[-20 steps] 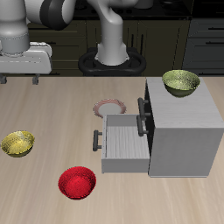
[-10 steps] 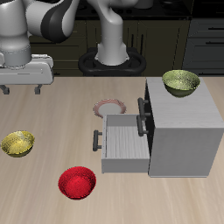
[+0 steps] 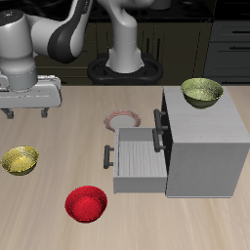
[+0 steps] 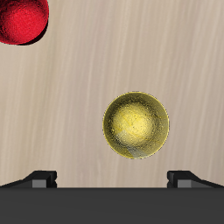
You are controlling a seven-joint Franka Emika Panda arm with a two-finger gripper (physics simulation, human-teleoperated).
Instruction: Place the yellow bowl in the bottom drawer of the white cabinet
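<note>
the yellow bowl (image 3: 20, 160) sits on the table at the left of the view, well apart from the white cabinet (image 3: 200, 146); the gripper (image 3: 27, 112) hangs above it, slightly farther back, jaws apart.

Yellow bowl (image 4: 136, 125) glossy bright yellow, speckled inside; red bowl (image 3: 85, 204) at its 4 o'clock; white cabinet (image 3: 203, 146) light grey
</note>
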